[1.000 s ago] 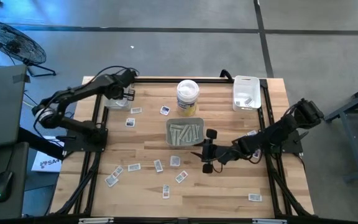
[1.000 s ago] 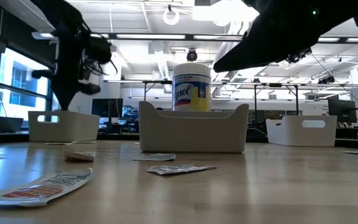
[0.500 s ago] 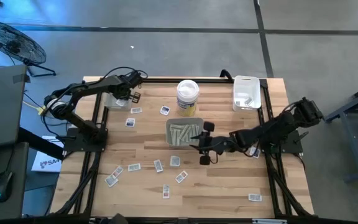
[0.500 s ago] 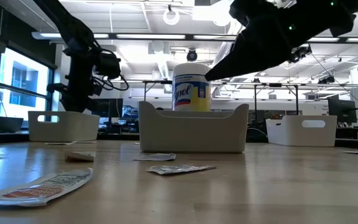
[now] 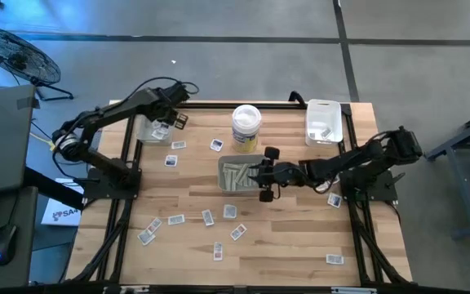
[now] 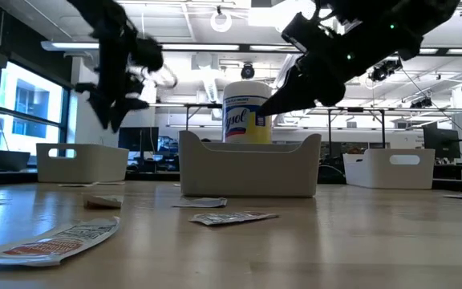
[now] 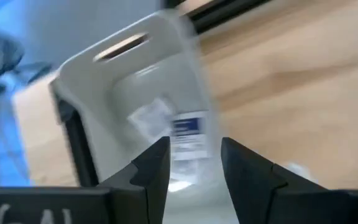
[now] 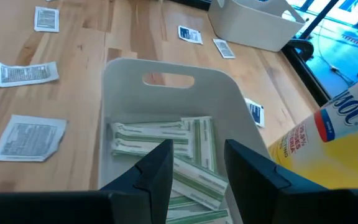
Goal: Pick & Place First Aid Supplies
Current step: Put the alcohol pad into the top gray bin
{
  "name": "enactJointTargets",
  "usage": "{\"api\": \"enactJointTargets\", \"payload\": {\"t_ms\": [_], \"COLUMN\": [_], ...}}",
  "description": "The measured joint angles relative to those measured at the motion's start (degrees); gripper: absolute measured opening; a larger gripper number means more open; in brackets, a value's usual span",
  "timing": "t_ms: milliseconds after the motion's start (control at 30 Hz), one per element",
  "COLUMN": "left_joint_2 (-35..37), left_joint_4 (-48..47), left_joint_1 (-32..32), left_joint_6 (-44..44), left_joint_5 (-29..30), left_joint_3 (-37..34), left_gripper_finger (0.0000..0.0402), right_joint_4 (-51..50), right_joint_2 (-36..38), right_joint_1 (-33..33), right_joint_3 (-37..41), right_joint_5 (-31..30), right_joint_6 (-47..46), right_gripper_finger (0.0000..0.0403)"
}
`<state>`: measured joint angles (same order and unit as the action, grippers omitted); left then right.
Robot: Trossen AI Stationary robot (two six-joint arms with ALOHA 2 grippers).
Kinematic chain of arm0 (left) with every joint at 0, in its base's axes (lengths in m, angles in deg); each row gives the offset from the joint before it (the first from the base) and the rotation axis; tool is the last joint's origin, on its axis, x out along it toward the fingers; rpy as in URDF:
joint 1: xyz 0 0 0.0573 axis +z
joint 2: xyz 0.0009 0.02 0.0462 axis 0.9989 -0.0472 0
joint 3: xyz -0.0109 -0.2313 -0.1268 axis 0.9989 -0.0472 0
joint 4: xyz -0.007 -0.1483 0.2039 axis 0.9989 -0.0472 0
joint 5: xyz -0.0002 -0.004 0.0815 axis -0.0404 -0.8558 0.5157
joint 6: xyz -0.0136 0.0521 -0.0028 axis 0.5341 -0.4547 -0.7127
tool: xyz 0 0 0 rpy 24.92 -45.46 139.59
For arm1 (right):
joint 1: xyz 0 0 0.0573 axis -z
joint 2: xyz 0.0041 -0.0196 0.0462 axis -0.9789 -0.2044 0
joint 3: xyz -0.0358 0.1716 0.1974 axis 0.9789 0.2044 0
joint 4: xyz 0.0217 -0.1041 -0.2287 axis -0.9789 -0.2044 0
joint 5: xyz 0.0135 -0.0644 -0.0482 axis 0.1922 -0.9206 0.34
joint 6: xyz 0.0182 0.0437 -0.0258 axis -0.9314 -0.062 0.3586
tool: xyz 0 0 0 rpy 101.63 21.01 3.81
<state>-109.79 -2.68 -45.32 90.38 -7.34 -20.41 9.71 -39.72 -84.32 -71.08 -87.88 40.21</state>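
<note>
Small flat packets lie scattered on the wooden table, among them a white square (image 5: pixel 170 161) and a cluster (image 5: pixel 208 217) toward the near side. My left gripper (image 5: pixel 170 125) hangs open above the white tray (image 5: pixel 145 131) at the far left. In that tray lies a blue-printed packet (image 7: pixel 188 134), seen through the gap of the left gripper (image 7: pixel 194 158). My right gripper (image 5: pixel 254 173) stands open over the grey tray (image 5: pixel 228 163) at the table's middle. Several pale green-printed strips (image 8: pixel 166 134) lie in that tray, below the right gripper (image 8: pixel 197 165).
A tall white tub with a yellow label (image 5: pixel 246 122) stands just beyond the grey tray. A second white tray (image 5: pixel 323 122) holding packets sits at the far right. Loose packets lie by the right arm (image 5: pixel 334 198) and near the front edge (image 5: pixel 334 259).
My right gripper has travelled from the table's near middle toward the far edge and now hangs over the grey tray. My left gripper has risen a little above the left white tray and drifted slightly toward the table's right.
</note>
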Motion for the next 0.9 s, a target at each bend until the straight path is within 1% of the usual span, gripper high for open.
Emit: {"api": "enactJointTargets", "payload": {"t_ms": [100,233,367,467,567,633,767,833,900], "left_joint_2": [2.64,4.64,4.82,4.84,4.84,4.84,4.84,4.84,4.84], "left_joint_4": [-0.19,-0.81,-2.98,-2.77,-2.60,-2.50,-1.51,0.68,4.32], "left_joint_1": [-6.40,-16.79,-27.74,-35.48,-41.47,-44.15,-46.87,-46.91,-46.81], "left_joint_6": [1.66,6.79,12.32,16.62,23.68,30.29,42.31,45.33,46.50], "left_joint_5": [0.03,1.26,1.47,1.71,2.69,3.53,2.38,2.28,2.71], "left_joint_3": [0.26,-1.83,-3.91,-5.57,-7.67,-9.55,-15.20,-18.83,-22.41], "left_gripper_finger": [0.0140,0.0140,0.0140,0.0140,0.0140,0.0140,0.0140,0.0140,0.0140], "right_joint_4": [-0.01,0.01,0.01,0.01,0.01,0.01,0.01,0.01,0.03], "right_joint_2": [0.01,-0.01,-0.01,-0.01,-0.01,-0.01,0.00,-0.01,-0.01], "right_joint_1": [1.84,3.25,3.65,3.63,3.61,3.63,3.61,3.61,3.61], "right_joint_3": [-0.01,-0.01,0.01,0.00,0.01,-0.01,-0.01,0.00,-0.01], "right_joint_5": [1.91,2.27,2.21,1.75,1.75,1.98,2.62,2.73,2.73], "right_joint_6": [0.55,0.78,2.10,2.45,2.38,2.18,1.79,1.79,1.79], "right_gripper_finger": [0.0138,0.0138,0.0138,0.0138,0.0138,0.0138,0.0138,0.0138,0.0138]}}
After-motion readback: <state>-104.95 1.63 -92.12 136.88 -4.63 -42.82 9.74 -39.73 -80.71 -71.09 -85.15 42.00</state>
